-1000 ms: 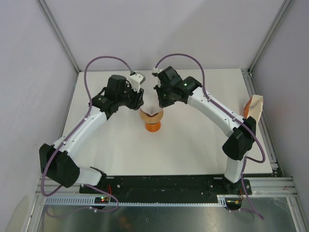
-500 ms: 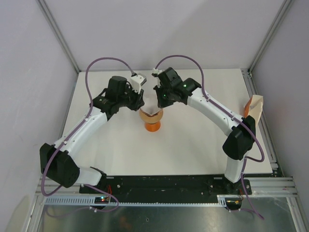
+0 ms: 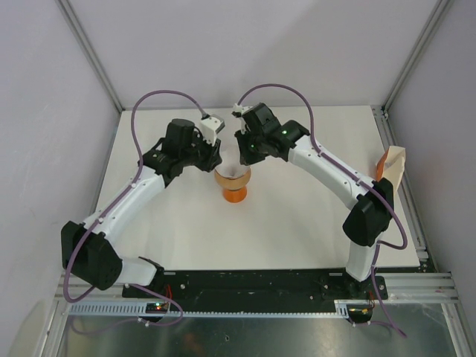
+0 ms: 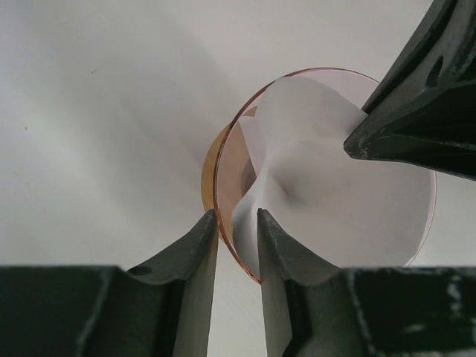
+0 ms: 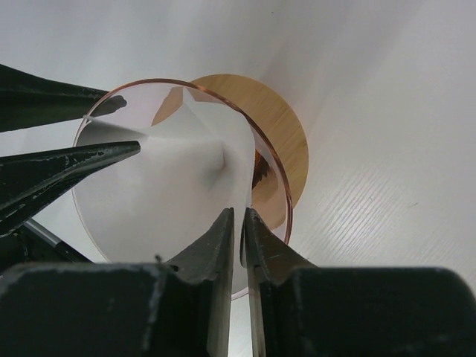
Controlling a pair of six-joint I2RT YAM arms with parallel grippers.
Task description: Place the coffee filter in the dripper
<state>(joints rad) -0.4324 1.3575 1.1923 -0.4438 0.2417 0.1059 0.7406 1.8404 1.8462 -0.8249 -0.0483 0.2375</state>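
The dripper (image 3: 225,178) stands on an orange stand (image 3: 235,195) mid-table, with the white coffee filter (image 3: 236,174) lying inside it. My left gripper (image 3: 218,162) is at its left rim and my right gripper (image 3: 244,158) at its back right. In the left wrist view, my left gripper (image 4: 236,223) straddles the rim: one finger outside the dripper (image 4: 229,167), one on the coffee filter (image 4: 327,186). In the right wrist view, my right gripper (image 5: 239,217) stands a crack open, the edge of the coffee filter (image 5: 171,186) running into the gap inside the dripper (image 5: 264,172).
The stand's tan ring (image 5: 260,104) juts out beyond the dripper. A tan and orange object (image 3: 392,165) sits at the table's right edge. Metal frame posts and grey walls close in the back and sides of the table.
My right jaws have parted slightly from shut. My left jaws have narrowed onto the rim. The filter, earlier standing up in a V, now sits lower and rounder in the dripper.
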